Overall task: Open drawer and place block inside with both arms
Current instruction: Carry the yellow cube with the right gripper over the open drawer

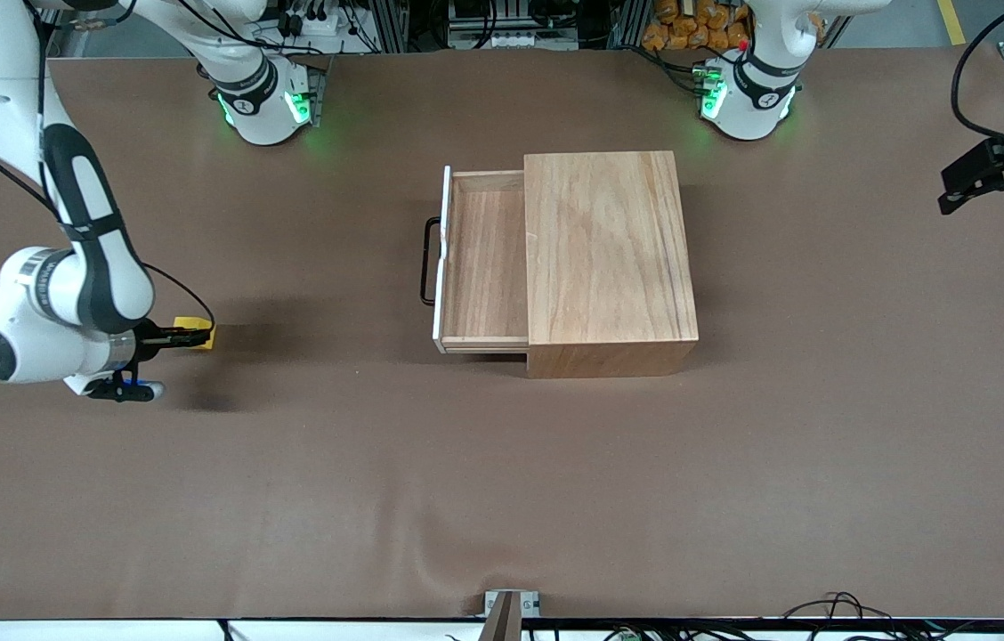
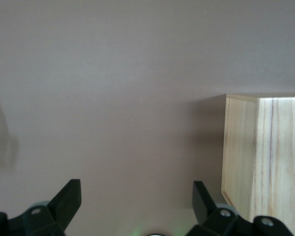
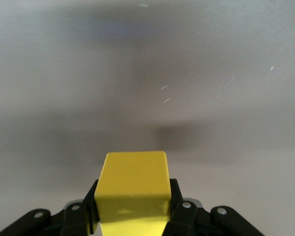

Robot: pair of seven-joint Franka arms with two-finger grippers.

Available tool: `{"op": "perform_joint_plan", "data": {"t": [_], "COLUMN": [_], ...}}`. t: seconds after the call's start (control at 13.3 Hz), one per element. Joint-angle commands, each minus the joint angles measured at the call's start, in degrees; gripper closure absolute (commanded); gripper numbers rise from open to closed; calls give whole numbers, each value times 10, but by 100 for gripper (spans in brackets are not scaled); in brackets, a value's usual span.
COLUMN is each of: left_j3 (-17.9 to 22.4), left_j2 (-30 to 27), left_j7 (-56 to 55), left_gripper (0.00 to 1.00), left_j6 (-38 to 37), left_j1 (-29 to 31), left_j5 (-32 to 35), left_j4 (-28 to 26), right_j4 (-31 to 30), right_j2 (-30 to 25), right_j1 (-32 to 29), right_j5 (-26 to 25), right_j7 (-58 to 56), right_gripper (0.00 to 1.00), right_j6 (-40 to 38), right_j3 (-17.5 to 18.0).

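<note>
Front view has the wooden box [image 1: 611,258] sitting mid-table, and its drawer [image 1: 482,258] is already pulled out toward the right arm's end, with the white front panel [image 1: 442,258] and black wire handle [image 1: 427,263] showing. Inside of the drawer looks bare wood.

Right gripper [image 1: 190,337] is way off toward its own end of the table, well apart from the box, and it's got the yellow block [image 1: 197,331] pinched between its fingers. Right wrist view backs that up: the block [image 3: 132,189] is clamped tight, a finger [image 3: 182,211] pressed on each side, held above the brown table [image 3: 147,73] with its shadow on the surface underneath.

Left gripper [image 1: 996,178] is parked at the edge of the table at the left arm's end, just waiting. Its wrist view shows the two fingers [image 2: 66,199] spread wide apart with nothing between them, and a corner of the box [image 2: 263,157] off to one side.
</note>
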Motion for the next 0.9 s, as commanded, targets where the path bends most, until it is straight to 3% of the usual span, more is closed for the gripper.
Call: {"op": "perform_joint_plan", "data": {"t": [0.0, 0.23, 0.38, 0.6, 0.83], "left_j3": [-74, -75, -76, -75, -75], "left_j2": [-3, -17, -17, -15, -14], "left_j7": [6, -2, -4, -1, -4], "left_gripper": [0, 0, 0, 0, 0], "left_j6": [-5, -5, -5, -11, -12], "left_j1": [83, 81, 81, 83, 84], "left_j5": [-10, -11, -15, -15, -15], "left_j4": [-15, -22, -20, -16, -15], "right_j4": [95, 148, 160, 181, 209], "right_j2": [-18, -23, -29, -29, -26], "right_j1": [52, 127, 190, 269, 336], "right_j5": [9, 58, 86, 113, 120], "right_j7": [74, 181, 257, 272, 363], "right_gripper": [100, 100, 100, 100, 100], "right_j6": [-116, -179, -175, -173, -168], "right_j3": [3, 15, 15, 15, 15]}}
